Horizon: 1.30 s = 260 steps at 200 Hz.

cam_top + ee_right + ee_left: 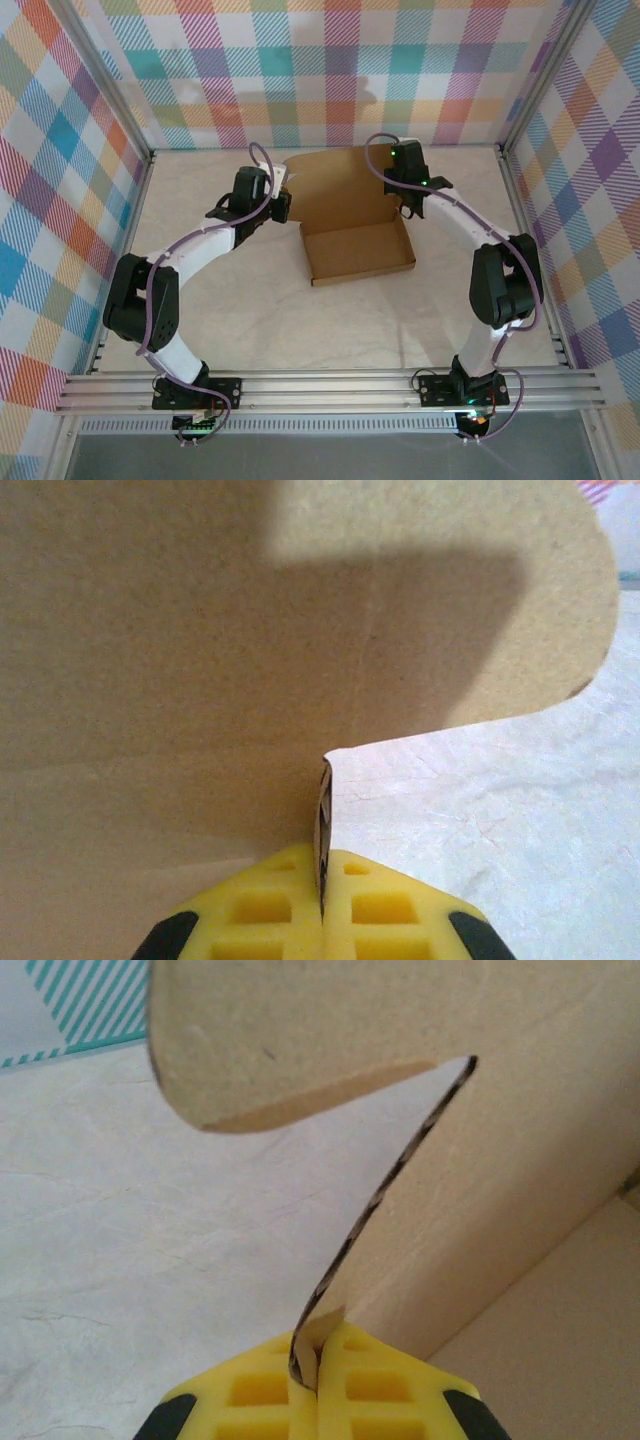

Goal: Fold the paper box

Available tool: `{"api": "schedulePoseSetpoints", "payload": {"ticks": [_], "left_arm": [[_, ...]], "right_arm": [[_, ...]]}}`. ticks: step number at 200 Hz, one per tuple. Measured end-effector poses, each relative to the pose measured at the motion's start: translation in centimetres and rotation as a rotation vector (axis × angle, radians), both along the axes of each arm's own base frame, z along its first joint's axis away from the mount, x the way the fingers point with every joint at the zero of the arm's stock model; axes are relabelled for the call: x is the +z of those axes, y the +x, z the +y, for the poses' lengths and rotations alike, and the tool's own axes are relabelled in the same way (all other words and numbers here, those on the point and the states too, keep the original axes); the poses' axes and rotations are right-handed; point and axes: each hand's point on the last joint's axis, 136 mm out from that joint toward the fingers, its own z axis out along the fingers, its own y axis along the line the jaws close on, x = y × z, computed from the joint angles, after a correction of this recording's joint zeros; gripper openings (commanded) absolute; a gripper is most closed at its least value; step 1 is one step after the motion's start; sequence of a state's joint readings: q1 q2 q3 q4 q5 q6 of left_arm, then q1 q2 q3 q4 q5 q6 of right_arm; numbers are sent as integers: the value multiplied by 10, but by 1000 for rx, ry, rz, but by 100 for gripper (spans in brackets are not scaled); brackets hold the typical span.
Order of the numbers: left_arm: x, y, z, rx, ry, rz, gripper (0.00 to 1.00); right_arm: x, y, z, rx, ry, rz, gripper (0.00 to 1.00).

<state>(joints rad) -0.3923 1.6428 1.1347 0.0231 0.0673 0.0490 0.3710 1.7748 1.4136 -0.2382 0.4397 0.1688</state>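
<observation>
Holding paper box lid upright | left pincer, right pincer clamped on lid edges | next, likely: open left pincer, let go of lid

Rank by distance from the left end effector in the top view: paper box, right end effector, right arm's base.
1. paper box: centre, flap pinched in the left end effector.
2. right end effector: across the box, on the flap's right edge.
3. right arm's base: near edge, right.

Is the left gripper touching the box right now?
Touching. In the left wrist view, the left gripper is shut on the box, with a thin cardboard edge pinched between its yellow jaws.
</observation>
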Motion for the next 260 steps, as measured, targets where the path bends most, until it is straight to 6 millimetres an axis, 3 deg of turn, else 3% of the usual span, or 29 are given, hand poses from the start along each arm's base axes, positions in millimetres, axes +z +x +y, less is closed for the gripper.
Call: {"api": "schedulePoseSetpoints", "payload": {"ticks": [40, 76, 89, 100, 130, 146, 205, 235, 260], "left_arm": [[-1, 5, 1, 72, -46, 26, 5], [-8, 6, 6, 73, -44, 51, 11], [-8, 6, 8, 55, -64, 59, 23], [-7, 7, 9, 39, -86, 64, 42], [-4, -10, 8, -85, -117, 58, 66], [2, -16, 11, -155, -136, 55, 73], [3, -32, 45, -380, -155, 33, 78], [-13, -40, 57, -446, -159, 80, 78], [-25, -31, 75, -439, -175, 107, 78]], "right_arm": [[0, -5, 2, -62, 1, -9, 0], [-1, -5, 4, 8, -7, 11, 0], [-2, -6, 4, 66, 15, 26, 0], [-3, -9, 6, 135, 29, 34, 0], [-2, -13, 14, 330, 56, 22, 0], [-1, -14, 16, 422, 92, 18, 0], [-3, -18, 26, 669, 163, 13, 0], [0, -15, 29, 725, 177, 6, 0], [1, -18, 34, 780, 188, 1, 0]]}}
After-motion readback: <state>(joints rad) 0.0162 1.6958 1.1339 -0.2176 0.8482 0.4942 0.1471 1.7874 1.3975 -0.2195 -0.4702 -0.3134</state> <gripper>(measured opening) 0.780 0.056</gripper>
